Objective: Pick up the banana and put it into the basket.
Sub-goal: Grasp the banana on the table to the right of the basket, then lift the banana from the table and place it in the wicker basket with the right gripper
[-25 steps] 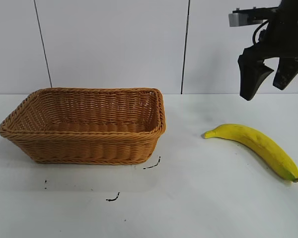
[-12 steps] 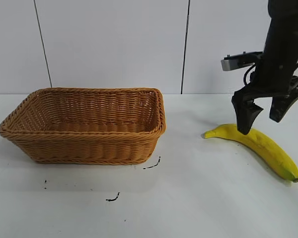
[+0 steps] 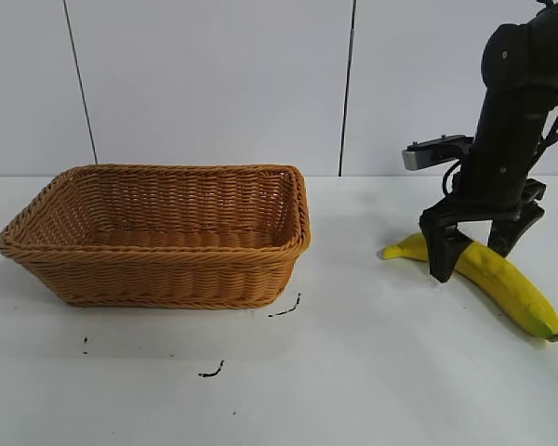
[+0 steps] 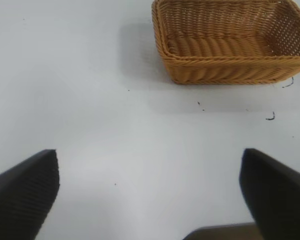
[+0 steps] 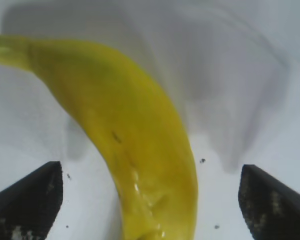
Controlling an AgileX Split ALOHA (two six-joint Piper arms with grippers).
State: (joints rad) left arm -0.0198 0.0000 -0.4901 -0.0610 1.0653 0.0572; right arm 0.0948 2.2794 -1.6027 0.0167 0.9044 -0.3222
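Observation:
The yellow banana (image 3: 502, 283) lies on the white table at the right, stem end toward the basket. My right gripper (image 3: 471, 251) is open and low over the banana's stem-side half, one finger on each side of it, touching neither. In the right wrist view the banana (image 5: 135, 145) runs between the two dark fingertips (image 5: 27, 200) with a gap on both sides. The tan wicker basket (image 3: 158, 232) stands empty at the left; it also shows in the left wrist view (image 4: 230, 45). My left gripper (image 4: 150, 195) is open and empty, well away from the basket over bare table.
Small dark marks (image 3: 284, 311) lie on the table in front of the basket. A white panelled wall with dark seams (image 3: 349, 88) stands behind the table.
My right gripper has come down from above the table to straddle the banana near its stem end. The banana and basket have not moved.

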